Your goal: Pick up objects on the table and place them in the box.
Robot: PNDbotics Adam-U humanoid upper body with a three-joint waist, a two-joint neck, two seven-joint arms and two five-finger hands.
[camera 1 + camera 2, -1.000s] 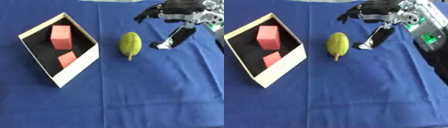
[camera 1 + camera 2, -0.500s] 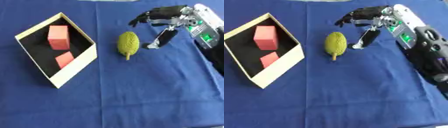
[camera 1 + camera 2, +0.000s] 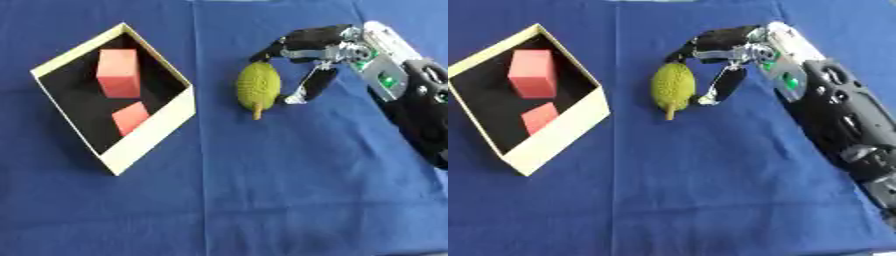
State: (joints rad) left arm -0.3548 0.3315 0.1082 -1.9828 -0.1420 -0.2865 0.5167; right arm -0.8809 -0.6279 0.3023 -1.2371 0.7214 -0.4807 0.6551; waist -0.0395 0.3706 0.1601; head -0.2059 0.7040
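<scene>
Cream box holds two red blocks; right hand spreads open around green fruit.

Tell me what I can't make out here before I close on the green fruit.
- Contact: right hand fingers arch over the green fruit; touch unclear in either eye view.
- Box floor: black, the near corner hidden by its wall.
- Two red blocks inside: close but apart.
- Left hand: outside both views.

Blue cloth covers whole table, faint crease lines visible.
</scene>
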